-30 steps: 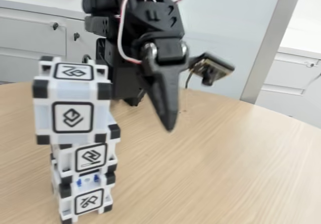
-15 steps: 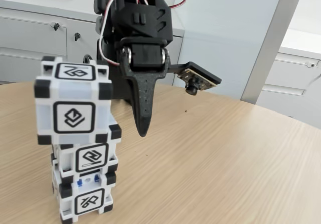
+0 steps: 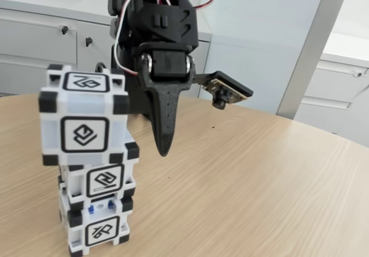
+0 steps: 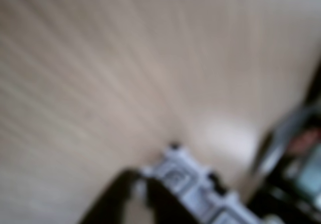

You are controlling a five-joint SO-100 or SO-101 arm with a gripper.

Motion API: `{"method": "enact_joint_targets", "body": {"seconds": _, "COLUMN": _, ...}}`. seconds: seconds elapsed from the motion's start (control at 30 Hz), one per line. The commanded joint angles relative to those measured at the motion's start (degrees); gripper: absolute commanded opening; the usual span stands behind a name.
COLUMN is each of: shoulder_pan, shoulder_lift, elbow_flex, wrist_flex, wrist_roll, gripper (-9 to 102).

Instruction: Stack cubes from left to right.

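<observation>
Three cubes [image 3: 92,170] of white plastic, stacked in one column at lower left of the fixed view on a pale wood-grain bench [image 3: 259,193]. Black blocks at every corner; a black-framed square glyph on each visible face. Top cube [image 3: 84,116] sitting slightly off-line to the left of the two beneath. Small blue parts at the seam above the bottom cube [image 3: 98,228]. Black matte plastic claw [image 3: 164,147] just right of the stack, apart from it, tapering to a blunt point above the bench, nothing held; open or closed, cannot tell. Red and white wires looped at arm top. Small camera board [image 3: 228,90] on the right side. Grey cabinets [image 3: 40,44] behind. Wrist view blurred: wood grain, cube tops [image 4: 193,184] at lower edge.
</observation>
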Motion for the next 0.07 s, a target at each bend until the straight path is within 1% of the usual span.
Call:
{"method": "enact_joint_targets", "body": {"seconds": 0.0, "shoulder_pan": 0.4, "shoulder_lift": 2.8, "elbow_flex": -0.5, "wrist_flex": 0.1, "wrist_roll": -0.4, "gripper": 0}}
{"method": "enact_joint_targets", "body": {"seconds": 0.03, "shoulder_pan": 0.4, "shoulder_lift": 2.8, "elbow_flex": -0.5, "wrist_flex": 0.1, "wrist_roll": -0.4, "gripper": 0}}
